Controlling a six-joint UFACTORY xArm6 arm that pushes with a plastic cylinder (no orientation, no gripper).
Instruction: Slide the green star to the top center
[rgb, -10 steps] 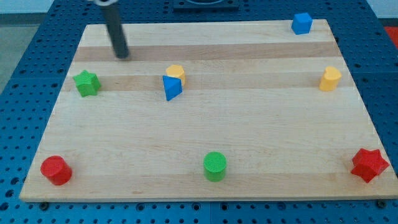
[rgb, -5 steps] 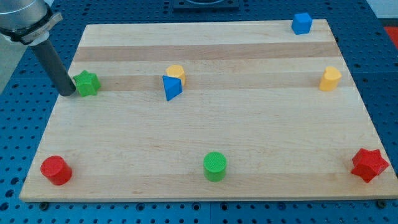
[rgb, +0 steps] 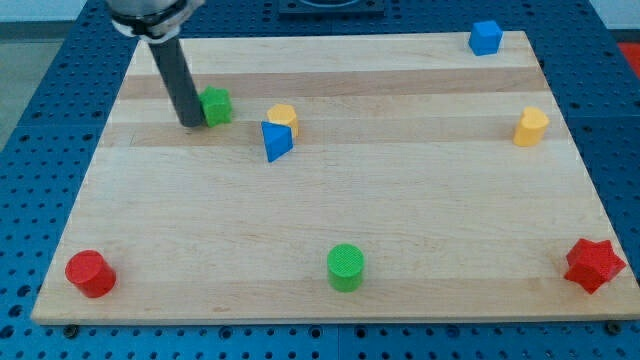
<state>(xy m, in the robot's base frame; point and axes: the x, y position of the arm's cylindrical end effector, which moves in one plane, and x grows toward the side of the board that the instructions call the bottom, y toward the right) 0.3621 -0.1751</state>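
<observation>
The green star (rgb: 215, 105) lies on the wooden board (rgb: 330, 215), in the upper left part, left of the view's centre. My tip (rgb: 190, 122) is right against the star's left side, touching it or nearly so. The dark rod rises from the tip toward the view's top left.
A yellow block (rgb: 284, 119) and a blue triangular block (rgb: 275, 141) sit close to the right of the star. A blue cube (rgb: 485, 37) is at the top right, a yellow block (rgb: 531, 127) at right, a red star (rgb: 595, 264), a green cylinder (rgb: 346, 267) and a red cylinder (rgb: 90, 273) along the bottom.
My tip came down to the star's left side, then moved right and up, pushing the green star right and slightly up toward the yellow and blue blocks.
</observation>
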